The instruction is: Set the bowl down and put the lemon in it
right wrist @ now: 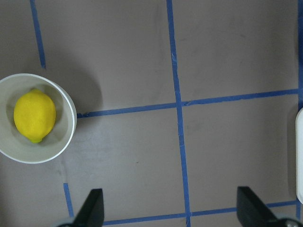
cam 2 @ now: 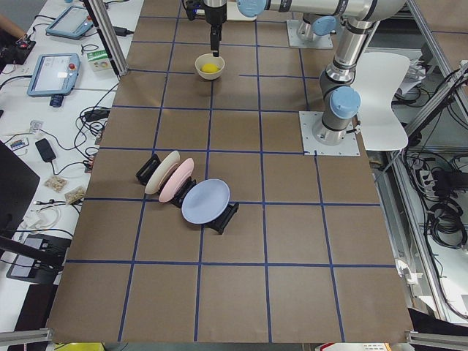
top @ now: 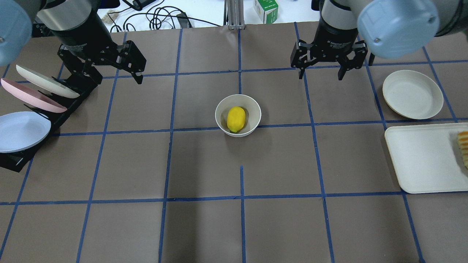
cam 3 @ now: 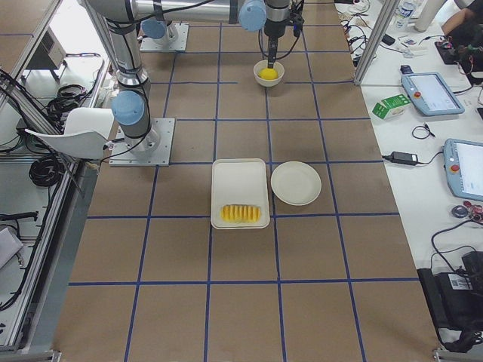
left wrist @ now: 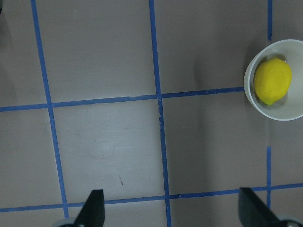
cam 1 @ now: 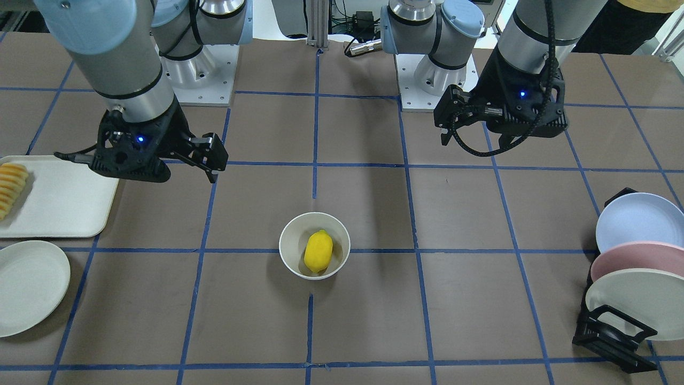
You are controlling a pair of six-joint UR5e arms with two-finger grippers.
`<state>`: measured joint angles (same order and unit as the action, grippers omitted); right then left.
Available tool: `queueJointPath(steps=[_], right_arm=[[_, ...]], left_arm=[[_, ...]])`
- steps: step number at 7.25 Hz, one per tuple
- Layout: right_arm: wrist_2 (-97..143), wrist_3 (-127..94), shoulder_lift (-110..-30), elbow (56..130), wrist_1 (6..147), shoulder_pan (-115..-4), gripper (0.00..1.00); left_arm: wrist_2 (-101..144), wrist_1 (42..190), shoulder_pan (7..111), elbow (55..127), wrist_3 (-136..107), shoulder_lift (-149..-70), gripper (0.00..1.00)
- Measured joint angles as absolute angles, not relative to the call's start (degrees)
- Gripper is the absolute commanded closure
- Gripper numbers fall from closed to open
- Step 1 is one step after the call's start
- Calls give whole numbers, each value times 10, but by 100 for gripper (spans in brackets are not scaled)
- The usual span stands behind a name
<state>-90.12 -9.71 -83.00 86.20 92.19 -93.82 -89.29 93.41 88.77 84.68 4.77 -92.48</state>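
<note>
Surface: brown paper-covered table (top: 204,226) ruled into squares with blue tape; I'm looking down on it from behind the robot.
Bowl: cream-white bowl (top: 254,109) upright, about midway between the table's left and right ends, well away from every edge.
Lemon: whole yellow lemon (top: 236,119) lying inside the bowl, on its floor.
Lemon axis: long axis runs roughly from the robot's edge toward the operators' edge, slightly skewed.
Left gripper: left gripper (left wrist: 173,208) has its fingers wide apart and holds nothing; the bowl lies off to its right.
Right gripper: right gripper (top: 320,75) is likewise spread and bare; the bowl lies off to its left.
Key relation: bowl sits between the two grippers, under neither. I judge the right one somewhat nearer.
Left end: black rack (top: 67,109) holding cream, pink and pale blue plates.
Right end: cream plate (top: 412,94), plus a tray (top: 420,160) with a ridged bread roll by the edge.
Progress: I'd call both steps done, with bowl set down and lemon in it.
Next: I expect only a retreat. If the lemon needed a nudge, I'd send the right arm.
</note>
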Motion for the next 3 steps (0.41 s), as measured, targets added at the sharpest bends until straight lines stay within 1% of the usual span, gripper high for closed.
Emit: queueJointPath(steps=[3], right_arm=[[-894,-93,-853,861,890,-920,0]], left_arm=[[-893,934,888,846,46,-926,0]])
